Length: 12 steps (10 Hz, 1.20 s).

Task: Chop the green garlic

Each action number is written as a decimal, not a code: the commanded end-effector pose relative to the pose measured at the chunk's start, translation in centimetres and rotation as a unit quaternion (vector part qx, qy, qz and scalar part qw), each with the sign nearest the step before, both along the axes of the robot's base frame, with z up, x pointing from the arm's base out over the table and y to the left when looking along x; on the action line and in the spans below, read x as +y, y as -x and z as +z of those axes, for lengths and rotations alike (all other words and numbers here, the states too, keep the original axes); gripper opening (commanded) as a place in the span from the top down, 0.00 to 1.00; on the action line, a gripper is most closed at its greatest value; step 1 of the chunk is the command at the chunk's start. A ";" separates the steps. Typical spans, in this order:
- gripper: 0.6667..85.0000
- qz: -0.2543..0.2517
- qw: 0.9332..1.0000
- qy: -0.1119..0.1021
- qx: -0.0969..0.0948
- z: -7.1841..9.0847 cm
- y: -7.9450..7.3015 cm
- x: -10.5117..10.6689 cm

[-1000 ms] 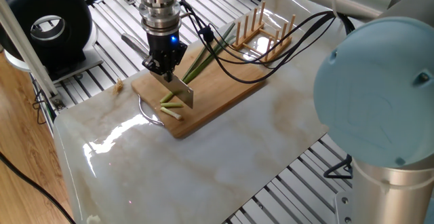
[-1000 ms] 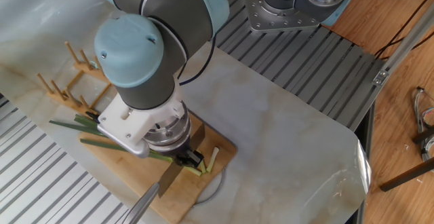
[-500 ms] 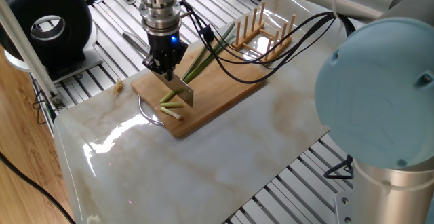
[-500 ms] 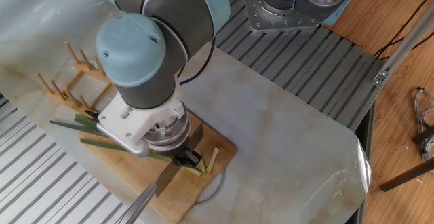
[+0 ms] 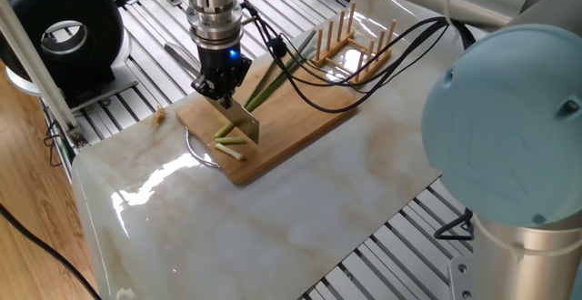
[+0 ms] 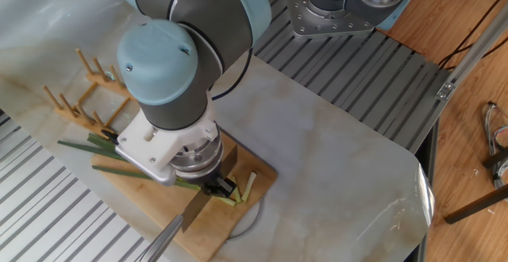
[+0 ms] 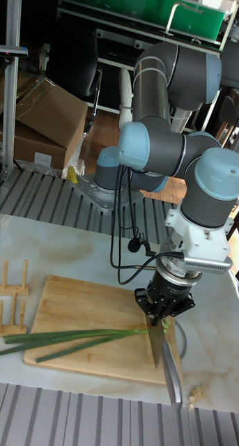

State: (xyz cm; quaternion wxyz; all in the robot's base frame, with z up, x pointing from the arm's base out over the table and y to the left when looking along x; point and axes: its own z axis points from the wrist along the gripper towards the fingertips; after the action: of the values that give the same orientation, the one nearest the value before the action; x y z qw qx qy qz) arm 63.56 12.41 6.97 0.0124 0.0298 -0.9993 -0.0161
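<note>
The arm is showing smooth dark-grey tube segments, each joint wearing a rounded pale-blue cap. A white, blocky wrist bracket is sitting below the last joint, with a ribbed silver ring beneath it. The black tool is glowing with a small blue light in one fixed view. Black cables are looping along the arm, and a silver base flange is showing bolts.

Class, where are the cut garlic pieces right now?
In one fixed view, the cut garlic pieces lie on the cutting board at its near-left end, beside the knife.
</note>
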 end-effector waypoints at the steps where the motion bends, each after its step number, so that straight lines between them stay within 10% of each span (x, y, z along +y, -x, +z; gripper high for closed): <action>1: 0.99 -0.006 1.000 -0.002 0.001 0.4 0.0 0.2; 12: 0.99 -0.003 1.000 -0.005 -0.001 -0.1 -0.5 -0.5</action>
State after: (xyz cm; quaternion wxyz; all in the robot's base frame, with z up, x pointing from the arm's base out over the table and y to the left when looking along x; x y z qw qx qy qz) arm 63.92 11.70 7.12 0.0116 0.0304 -0.9994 -0.0139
